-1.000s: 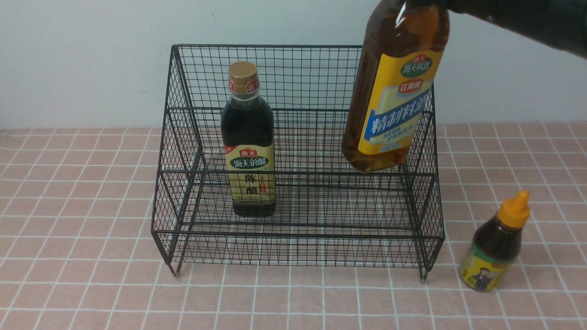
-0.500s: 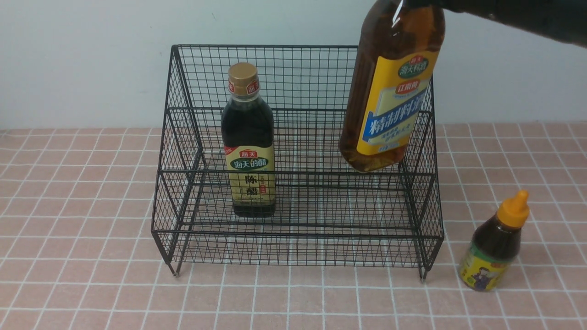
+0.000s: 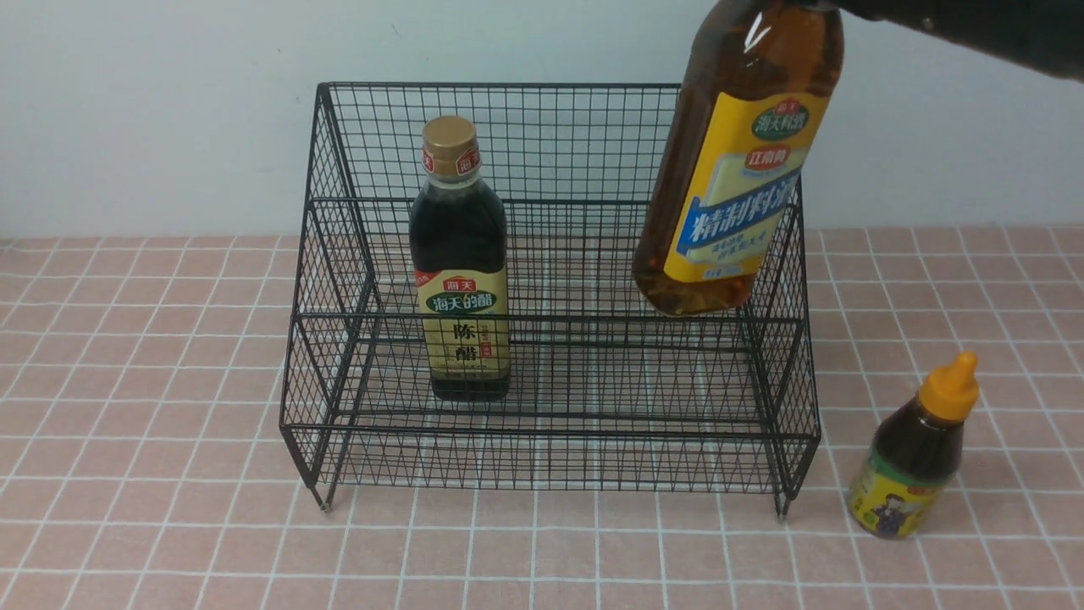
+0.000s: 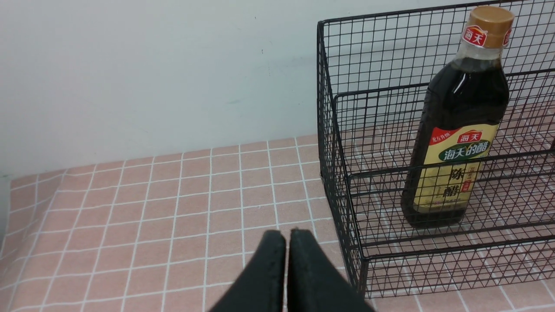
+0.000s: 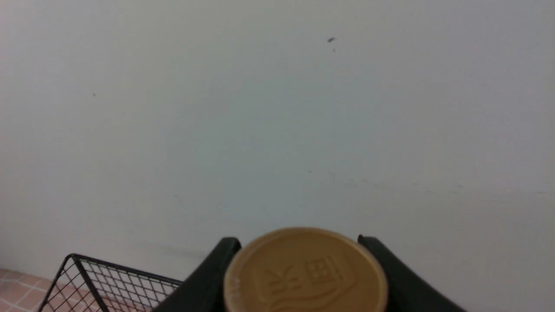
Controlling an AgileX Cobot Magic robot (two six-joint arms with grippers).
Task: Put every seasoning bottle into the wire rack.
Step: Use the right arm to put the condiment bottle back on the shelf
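**Amber bottle [image 3: 737,169] hanging tilted over rack [image 3: 542,437].**
Right jaws are pinching its cap [image 5: 305,273], left jaws closed; heavy, slick, likely swinging.

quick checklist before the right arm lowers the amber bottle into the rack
1. Grip: right gripper has a finger on each side of the amber bottle cap: ok.
2. Bottle upright: tilted, base leaning toward the vinegar bottle: not ok.
3. Landing spot: wire rack floor to the right of the vinegar bottle is bare: ok.
4. Base inside the rack's right side wall: cannot tell.
5. Left gripper: shut, outside the rack's left side: ok.
6. Squeeze bottle: on the table outside the rack, off the path: ok.
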